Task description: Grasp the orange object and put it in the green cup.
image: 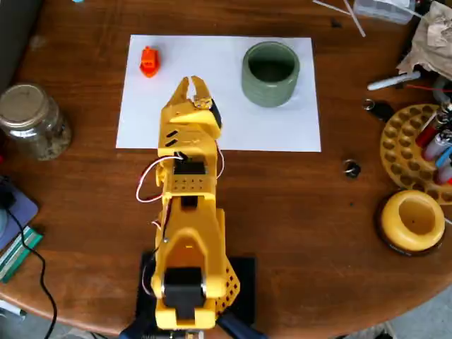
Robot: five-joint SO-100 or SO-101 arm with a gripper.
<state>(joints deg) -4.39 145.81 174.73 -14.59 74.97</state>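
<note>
Hovering over the white paper sheet (219, 113), the gripper (191, 87) was empty, its jaws narrowly parted. The orange object (149, 61) lay near the sheet's upper-left corner, the green cup (270, 73) upper-right, well apart.

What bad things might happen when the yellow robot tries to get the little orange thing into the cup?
1. The orange object is small and lumpy, so the gripper, now empty beside it, might pinch it badly and knock it away.
2. It lies near the white paper's left edge and could get pushed off.
3. Carrying it right, the arm might bump the green cup and tip or shift it.
</note>
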